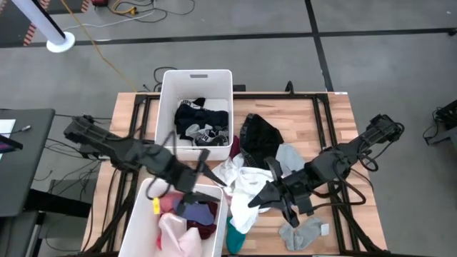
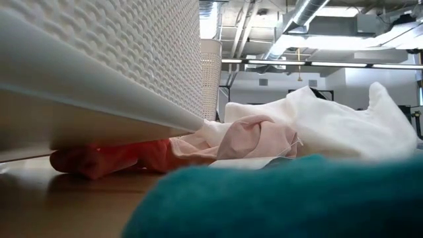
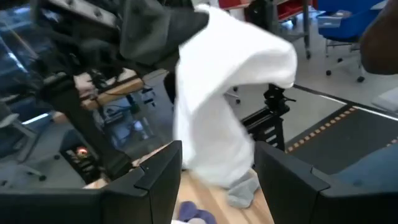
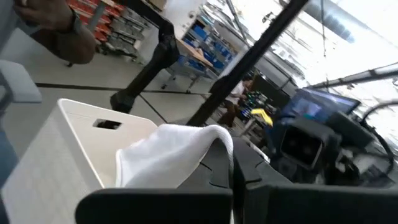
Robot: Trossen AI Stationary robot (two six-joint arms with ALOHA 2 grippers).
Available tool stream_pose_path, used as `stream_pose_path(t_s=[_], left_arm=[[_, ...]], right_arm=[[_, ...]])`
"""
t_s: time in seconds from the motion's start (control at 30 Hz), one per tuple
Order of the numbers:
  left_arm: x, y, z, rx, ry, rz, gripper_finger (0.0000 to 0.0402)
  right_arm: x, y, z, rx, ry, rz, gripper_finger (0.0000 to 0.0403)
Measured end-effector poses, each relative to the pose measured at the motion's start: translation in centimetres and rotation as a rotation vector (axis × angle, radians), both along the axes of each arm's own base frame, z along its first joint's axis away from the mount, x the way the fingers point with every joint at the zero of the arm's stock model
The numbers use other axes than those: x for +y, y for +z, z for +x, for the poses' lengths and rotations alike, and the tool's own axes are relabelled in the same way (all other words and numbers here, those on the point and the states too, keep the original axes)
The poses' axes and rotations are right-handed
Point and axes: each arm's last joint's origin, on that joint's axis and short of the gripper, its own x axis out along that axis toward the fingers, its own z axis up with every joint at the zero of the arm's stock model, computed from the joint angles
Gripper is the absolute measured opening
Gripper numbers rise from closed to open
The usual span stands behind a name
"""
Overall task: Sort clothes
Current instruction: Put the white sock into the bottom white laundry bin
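From above, the wooden table [image 1: 335, 121] has two white rectangular plastic bins: the far bin [image 1: 196, 89] left of the middle of the far edge holds black and white clothes [image 1: 202, 123], and the near bin [image 1: 146, 218] at the near edge holds pink, maroon and blue clothes [image 1: 187, 223]. The loose pile of clothes [image 1: 257, 160] fills the table's middle, so free wood remains mainly along the left and right edges. The left gripper [image 1: 207, 182] hangs between the bins, over the near bin's far corner, fingers apart. The right gripper [image 1: 260, 200] pinches a white soft garment [image 1: 246, 187] beside the near bin; a grey sock [image 1: 303, 230] lies near the near edge.

At table level, the near bin's wall [image 2: 119, 59] is very close, with red [image 2: 112, 157], pink [image 2: 248, 139] and white fabric [image 2: 344, 125] beside it and teal cloth [image 2: 297, 198] in front.

The left wrist view shows its open fingers [image 3: 155, 180] and the white garment [image 3: 224, 93] hanging in front.

The right wrist view shows this garment [image 4: 177, 155] caught in closed fingers, the near bin behind.
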Motion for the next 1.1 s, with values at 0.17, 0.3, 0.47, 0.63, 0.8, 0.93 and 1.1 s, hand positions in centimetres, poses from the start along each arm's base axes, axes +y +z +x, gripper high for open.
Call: stream_pose_path(t_s=[0.17, 0.3, 0.47, 0.63, 0.8, 0.93, 1.1], left_arm=[[-0.4, -1.4, 2.4, -0.013, 0.005, 0.002, 0.0195], [-0.9, -1.9, 3.7, -0.064, 0.003, 0.007, 0.0195], [-1.4, -2.5, 4.8, -0.099, 0.003, 0.002, 0.0195], [-1.9, -3.6, 5.8, -0.098, -0.006, 0.027, 0.0192], [-2.1, -3.9, 6.0, -0.092, -0.034, 0.045, 0.0163], [-2.4, -4.2, 6.0, -0.090, -0.048, 0.078, 0.0117], [-2.6, -4.3, 5.8, -0.090, -0.057, 0.122, 0.0044]], right_arm=[[0.1, 0.0, 0.0, -0.001, 0.034, -0.004, 0.0000], [0.3, -0.2, 0.1, 0.007, 0.053, -0.009, 0.0000], [0.7, -0.6, 0.2, 0.027, 0.065, -0.018, 0.0000], [1.0, -1.0, 0.1, 0.058, 0.074, -0.027, 0.0000], [0.9, -1.1, 0.1, 0.079, 0.071, -0.022, 0.0000], [0.6, -1.3, 0.3, 0.102, 0.061, -0.013, 0.0000], [0.1, -1.7, 0.5, 0.169, 0.043, 0.008, 0.0000]])
